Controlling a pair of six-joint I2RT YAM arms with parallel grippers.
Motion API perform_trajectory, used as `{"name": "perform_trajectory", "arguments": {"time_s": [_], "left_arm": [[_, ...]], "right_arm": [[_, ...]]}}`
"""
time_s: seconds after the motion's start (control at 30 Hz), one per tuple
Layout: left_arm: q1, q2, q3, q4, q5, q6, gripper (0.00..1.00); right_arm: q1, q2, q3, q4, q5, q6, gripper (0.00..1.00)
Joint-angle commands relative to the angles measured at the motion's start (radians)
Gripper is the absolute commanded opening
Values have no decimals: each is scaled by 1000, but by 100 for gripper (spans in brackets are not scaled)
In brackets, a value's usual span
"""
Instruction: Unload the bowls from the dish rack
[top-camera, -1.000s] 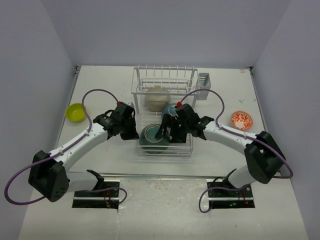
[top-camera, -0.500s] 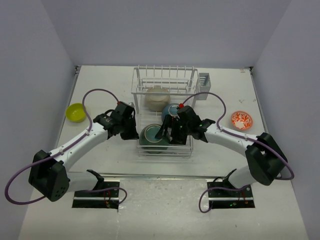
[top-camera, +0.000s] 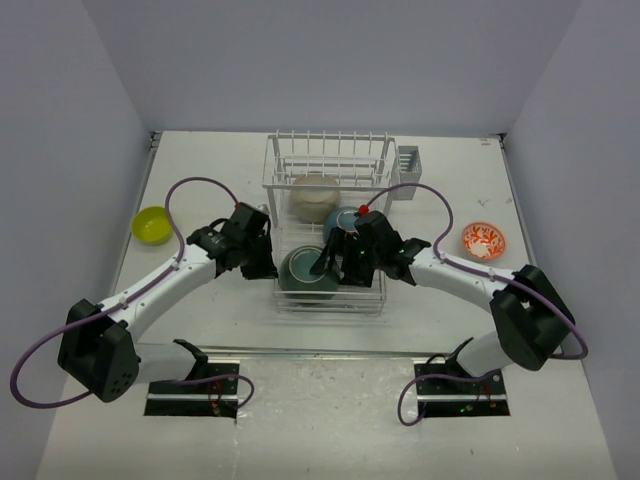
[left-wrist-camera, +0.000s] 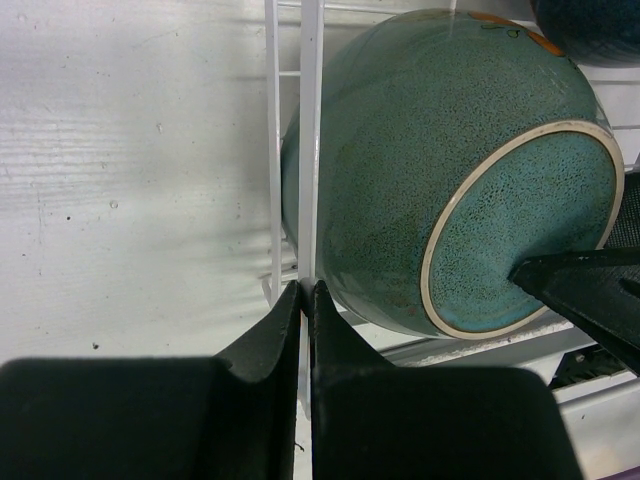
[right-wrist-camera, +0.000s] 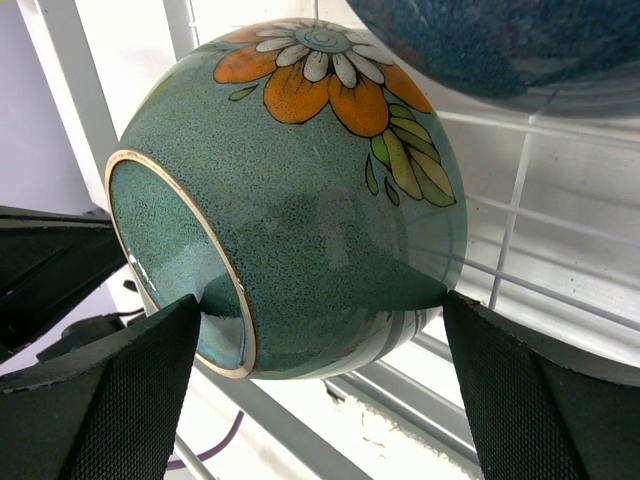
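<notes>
**Teal bowl bracketed, not yet gripped**

The right end effector (right-wrist-camera: 322, 298) stands wide open astride the dark teal bowl (right-wrist-camera: 300, 200), which lies tipped on its side on the dish rack (top-camera: 328, 158) base. Close squarely across the foot ring (right-wrist-camera: 232, 280) and the rounded wall, as the speckled glaze looks slick. The left end effector (left-wrist-camera: 308, 295) is closed on the rack's edge wire (left-wrist-camera: 310, 150)

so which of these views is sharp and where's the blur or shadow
Top external view: even, soft light, everything sharp, only faint shadows. Left wrist view: teal bowl crisp, speckle visible; left tool a near-black silhouette. Right wrist view: same bowl sharp, with a soft shadow across its middle; dark blue bowl at the top edge looks out of focus.
</notes>
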Motion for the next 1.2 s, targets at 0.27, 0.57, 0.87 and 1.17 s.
{"name": "perform_trajectory", "arguments": {"time_s": [0.27,0.57,0.87,1.17], "left_arm": [[2,33,9,-2,17,13,0],[2,32,7,1,17,13,0],[2,33,1,9,27,19,0],[2,24,-5,10,33,17,0]], "right_arm": [[26,124,-67,8,22,-80,99],[37,84,-38,-109,148,-60,99],[37,51,-104,-55,122,-10,99],[37,98,-139,172,-111,-59,98]]}}
